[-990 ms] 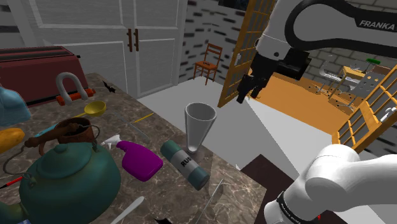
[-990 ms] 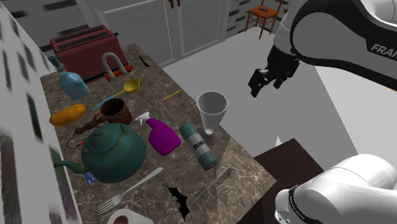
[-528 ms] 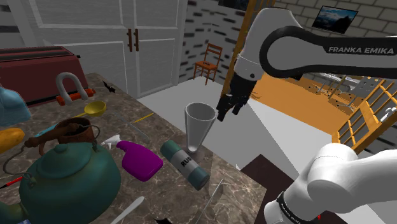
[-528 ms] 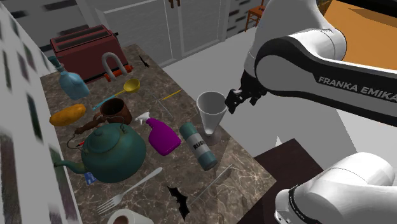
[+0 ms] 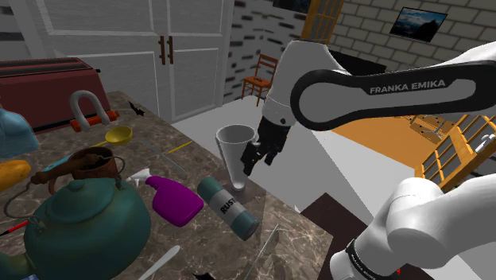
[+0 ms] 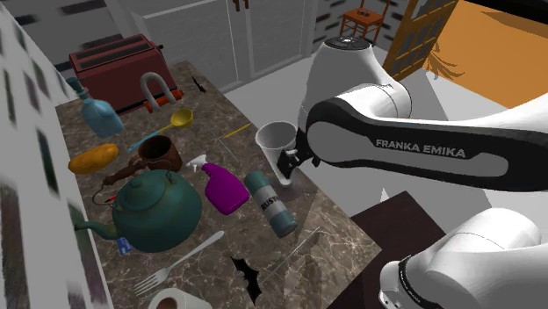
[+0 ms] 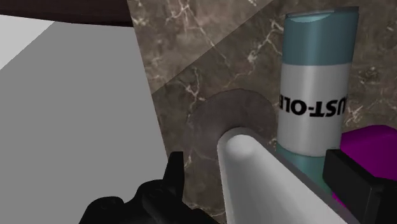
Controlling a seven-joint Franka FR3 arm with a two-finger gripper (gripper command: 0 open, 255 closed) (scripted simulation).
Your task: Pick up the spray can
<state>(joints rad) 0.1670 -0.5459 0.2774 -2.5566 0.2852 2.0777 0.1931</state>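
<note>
The spray can (image 5: 228, 208) (image 6: 271, 204) is teal with a white lettered label and lies on its side on the marbled counter (image 5: 282, 227). A pale funnel-shaped glass (image 5: 233, 143) (image 6: 275, 140) stands right beside it, leaning slightly. My black gripper (image 5: 253, 155) (image 6: 288, 161) hangs low at the glass, on the side away from the can and above the counter's edge. In the wrist view the gripper (image 7: 261, 175) is open, the glass's stem (image 7: 254, 165) runs between the fingers, and the can (image 7: 315, 108) lies just beyond the glass.
A purple spray bottle (image 5: 176, 200) lies against the can's other side, then a big teal kettle (image 5: 83, 223). Further along the counter are a copper pot (image 5: 91, 163), a yellow spoon (image 5: 118, 135), a shackle (image 5: 83, 107) and a red toaster (image 5: 48, 79). The counter's edge drops to grey floor (image 5: 342, 179).
The arm swung down and towards the shoulder view's left, from high above the floor to the glass. The glass shifted a little towards the left and now leans.
</note>
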